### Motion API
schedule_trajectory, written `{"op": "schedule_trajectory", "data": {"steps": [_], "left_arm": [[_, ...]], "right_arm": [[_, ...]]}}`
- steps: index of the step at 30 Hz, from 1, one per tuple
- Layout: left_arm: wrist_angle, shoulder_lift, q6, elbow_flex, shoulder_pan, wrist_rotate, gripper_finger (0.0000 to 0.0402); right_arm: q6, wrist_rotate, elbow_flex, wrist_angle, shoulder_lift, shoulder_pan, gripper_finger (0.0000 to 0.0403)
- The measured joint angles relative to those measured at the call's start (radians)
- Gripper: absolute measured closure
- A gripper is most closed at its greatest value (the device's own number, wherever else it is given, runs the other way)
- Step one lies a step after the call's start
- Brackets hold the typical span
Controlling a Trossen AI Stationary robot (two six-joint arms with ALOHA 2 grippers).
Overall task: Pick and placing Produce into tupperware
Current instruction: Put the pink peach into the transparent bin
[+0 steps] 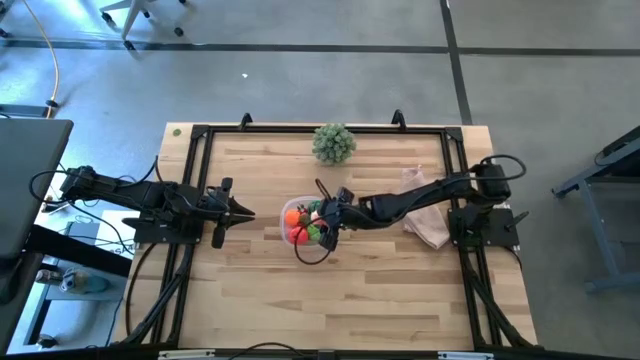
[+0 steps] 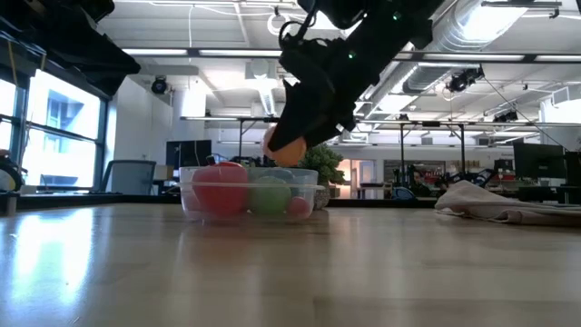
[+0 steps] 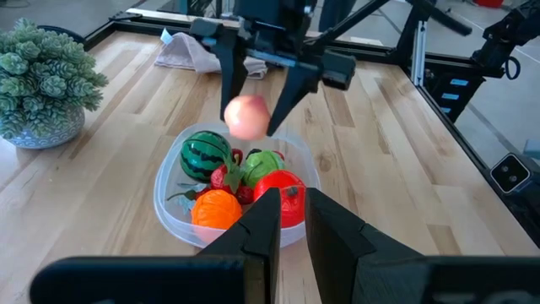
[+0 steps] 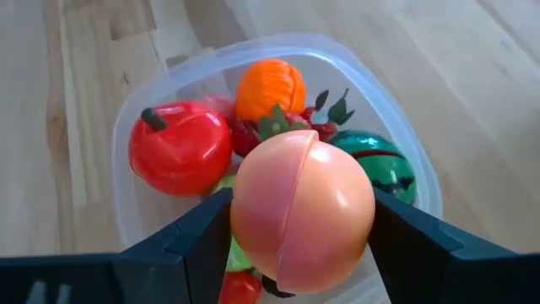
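The left tool (image 1: 243,213) waits closed, high over the surface (image 1: 380,300) and well apart from the tupperware (image 3: 173,218). Above that container, already crowded with produce, the right tool (image 3: 257,89) grips a pink ball (image 4: 302,211) across its middle. It looks light, hard and smooth (likely slippery), so the widest part suits best.
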Motion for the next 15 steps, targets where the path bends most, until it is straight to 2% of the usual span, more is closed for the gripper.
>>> {"op": "schedule_trajectory", "data": {"steps": [15], "left_arm": [[-0.001, 0.000, 0.000, 0.000, 0.000, 0.000, 0.0355]], "right_arm": [[0.005, 0.059, 0.000, 0.048, 0.051, 0.039, 0.0175]]}}
